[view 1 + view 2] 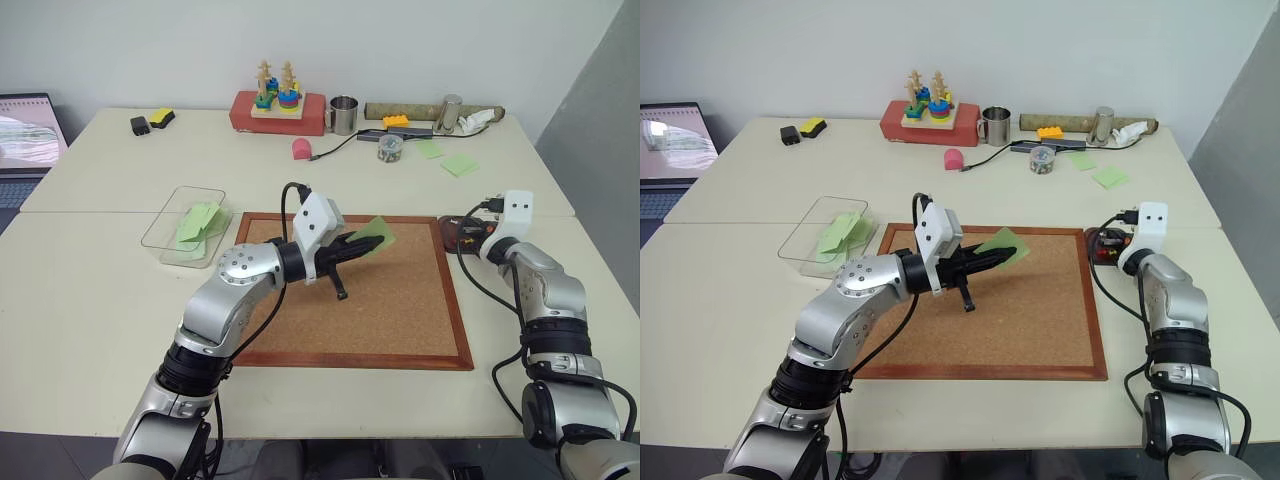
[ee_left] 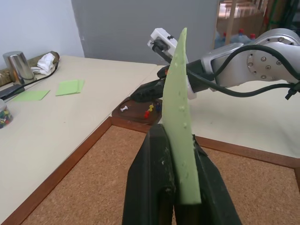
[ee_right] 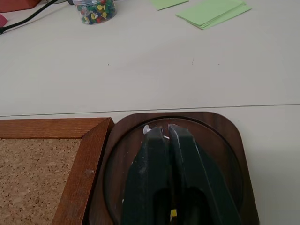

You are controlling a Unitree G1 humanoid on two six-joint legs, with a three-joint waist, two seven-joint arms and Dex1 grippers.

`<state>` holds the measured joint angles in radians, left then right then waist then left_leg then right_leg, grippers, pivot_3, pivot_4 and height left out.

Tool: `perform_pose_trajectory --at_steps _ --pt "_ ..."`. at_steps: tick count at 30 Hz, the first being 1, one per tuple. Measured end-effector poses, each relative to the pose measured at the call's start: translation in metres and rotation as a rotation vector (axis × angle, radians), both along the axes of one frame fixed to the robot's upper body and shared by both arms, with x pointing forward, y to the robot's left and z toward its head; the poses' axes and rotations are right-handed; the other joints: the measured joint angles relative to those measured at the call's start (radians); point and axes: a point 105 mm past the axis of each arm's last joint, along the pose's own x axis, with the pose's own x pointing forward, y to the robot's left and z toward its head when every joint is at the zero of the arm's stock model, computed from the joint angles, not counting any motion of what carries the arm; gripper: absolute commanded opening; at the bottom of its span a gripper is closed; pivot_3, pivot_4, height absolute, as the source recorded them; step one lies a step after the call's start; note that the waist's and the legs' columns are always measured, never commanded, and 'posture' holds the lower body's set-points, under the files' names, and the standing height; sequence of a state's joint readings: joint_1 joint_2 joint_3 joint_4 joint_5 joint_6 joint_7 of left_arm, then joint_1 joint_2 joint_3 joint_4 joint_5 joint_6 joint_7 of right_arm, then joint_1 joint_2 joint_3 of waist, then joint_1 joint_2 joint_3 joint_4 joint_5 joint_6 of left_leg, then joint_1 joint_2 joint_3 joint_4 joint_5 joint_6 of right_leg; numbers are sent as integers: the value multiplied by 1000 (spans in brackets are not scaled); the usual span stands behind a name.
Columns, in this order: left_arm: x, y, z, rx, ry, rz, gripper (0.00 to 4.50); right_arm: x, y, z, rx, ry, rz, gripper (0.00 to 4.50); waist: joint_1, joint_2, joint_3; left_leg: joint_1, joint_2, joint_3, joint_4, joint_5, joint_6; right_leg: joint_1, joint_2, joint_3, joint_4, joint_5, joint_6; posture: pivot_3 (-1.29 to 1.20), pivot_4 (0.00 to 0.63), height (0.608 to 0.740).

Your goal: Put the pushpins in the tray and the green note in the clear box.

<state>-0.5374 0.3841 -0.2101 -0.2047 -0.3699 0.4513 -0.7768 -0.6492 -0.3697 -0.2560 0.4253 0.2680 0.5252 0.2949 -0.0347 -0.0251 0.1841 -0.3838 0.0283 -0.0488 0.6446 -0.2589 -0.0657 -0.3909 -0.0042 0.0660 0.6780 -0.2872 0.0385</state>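
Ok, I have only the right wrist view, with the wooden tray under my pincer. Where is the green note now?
Observer: The left pincer holds the green note above the cork board.
Operator: And where is the clear box?
Observer: The clear box stands left of the board, with green papers inside.
Operator: Are there pins in the tray?
Observer: Yes, the left wrist view shows white and red pushpins lying in the tray.

Head stereo pair looks forward-down over cork board point(image 1: 400, 300). Left wrist view faces along board toward tray point(image 2: 140, 112); right wrist view close above tray, both sharing it.
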Motion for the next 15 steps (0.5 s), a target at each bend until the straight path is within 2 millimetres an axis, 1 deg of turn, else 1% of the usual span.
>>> perform_pose_trajectory --at_steps 7,9,10,11,12,13,14,15 --pt "0 0 0 1 1 0 0 0 0 -1 3 6 0 2603 0 0 0 0 0 0 0 0 0 0 0 0 0 0 0 0 150 740" --pt "0 0 0 1 1 1 0 0 0 -1 3 6 0 2998 0 0 0 0 0 0 0 0 0 0 0 0 0 0 0 0 150 740" --pt "0 0 0 1 2 1 0 0 0 -1 3 5 1 3124 0 0 0 0 0 0 0 0 0 0 0 0 0 0 0 0 150 740" --pt "0 0 0 2 3 1 0 0 0 -1 4 3 4 3406 0 0 0 0 0 0 0 0 0 0 0 0 0 0 0 0 150 740" --pt "0 0 0 2 3 1 0 0 0 0 6 0 7 3514 0 0 0 0 0 0 0 0 0 0 0 0 0 0 0 0 150 740" --pt "0 0 0 2 3 1 0 0 -1 2 5 -6 10 3861 0 0 0 0 0 0 0 0 0 0 0 0 0 0 0 0 150 740" --pt "0 0 0 2 3 2 0 0 -1 4 0 -13 13 3995 0 0 0 0 0 0 0 0 0 0 0 0 0 0 0 0 150 740" --pt "0 0 0 2 3 2 0 -1 -1 8 -5 -23 19 4260 0 0 0 0 0 0 0 0 0 0 0 0 0 0 0 0 150 740"
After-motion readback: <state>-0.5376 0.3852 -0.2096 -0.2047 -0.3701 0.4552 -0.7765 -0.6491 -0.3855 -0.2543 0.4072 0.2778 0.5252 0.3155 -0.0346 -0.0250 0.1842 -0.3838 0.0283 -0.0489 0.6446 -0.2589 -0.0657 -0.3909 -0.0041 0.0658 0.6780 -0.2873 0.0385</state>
